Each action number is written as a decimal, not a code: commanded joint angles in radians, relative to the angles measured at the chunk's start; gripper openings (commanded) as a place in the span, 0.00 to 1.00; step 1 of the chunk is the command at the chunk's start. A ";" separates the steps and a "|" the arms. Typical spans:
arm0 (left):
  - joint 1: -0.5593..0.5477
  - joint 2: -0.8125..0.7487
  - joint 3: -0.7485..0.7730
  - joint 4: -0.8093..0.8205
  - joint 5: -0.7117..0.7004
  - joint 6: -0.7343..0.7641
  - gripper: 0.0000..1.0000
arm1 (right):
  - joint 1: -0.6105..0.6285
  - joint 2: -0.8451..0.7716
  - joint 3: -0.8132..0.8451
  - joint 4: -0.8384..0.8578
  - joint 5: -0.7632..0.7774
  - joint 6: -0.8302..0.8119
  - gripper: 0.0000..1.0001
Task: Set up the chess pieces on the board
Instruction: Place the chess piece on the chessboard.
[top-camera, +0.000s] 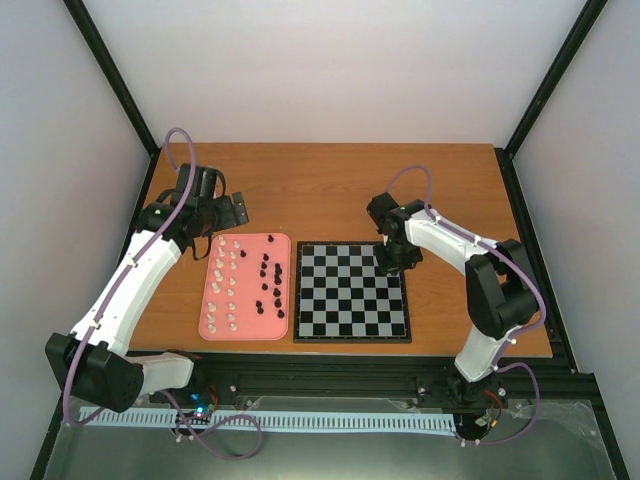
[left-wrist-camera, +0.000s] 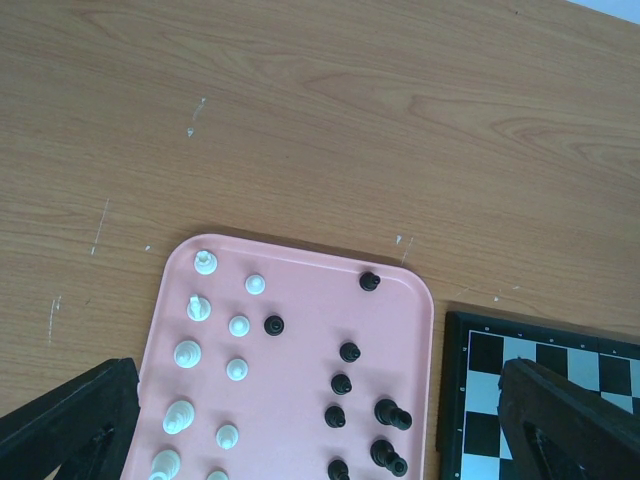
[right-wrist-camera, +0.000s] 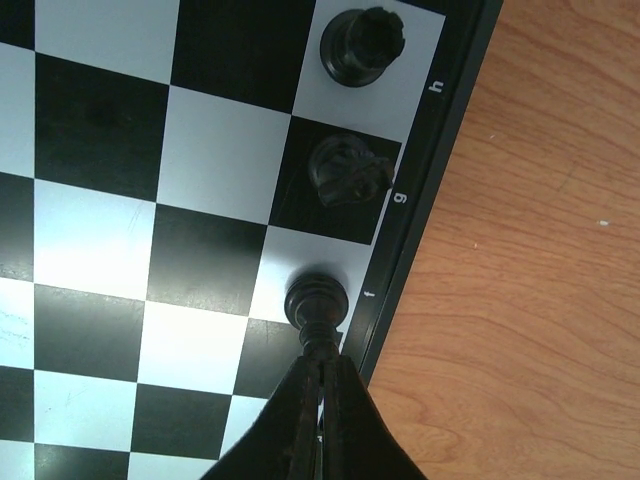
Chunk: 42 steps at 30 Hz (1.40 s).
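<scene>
Risk: black piece (right-wrist-camera: 317, 298) may cling on release, then tip against the knight (right-wrist-camera: 350, 170) or off the board (right-wrist-camera: 215, 150) rim.
Right gripper (right-wrist-camera: 320, 375): clenched on that piece's top, f square.
Left gripper (top-camera: 228, 208): spread, empty, over pink tray (left-wrist-camera: 300, 290) of unplaced chess pieces (left-wrist-camera: 238, 325).
Surface: scuffed wood table (top-camera: 330, 190).
Room: white walls (top-camera: 330, 70).

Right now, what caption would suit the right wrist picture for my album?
The right claw, shut on a black piece, holds it at the board's edge beside two other black pieces.
</scene>
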 joint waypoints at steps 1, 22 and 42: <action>0.004 0.004 0.003 0.015 -0.010 -0.002 1.00 | -0.011 0.016 0.003 0.012 0.023 -0.007 0.03; 0.004 0.019 0.005 0.018 -0.018 -0.002 1.00 | -0.011 0.053 0.034 0.002 0.000 -0.022 0.03; 0.004 0.045 0.010 0.035 -0.007 0.001 1.00 | -0.007 -0.052 0.087 -0.068 -0.042 -0.012 0.44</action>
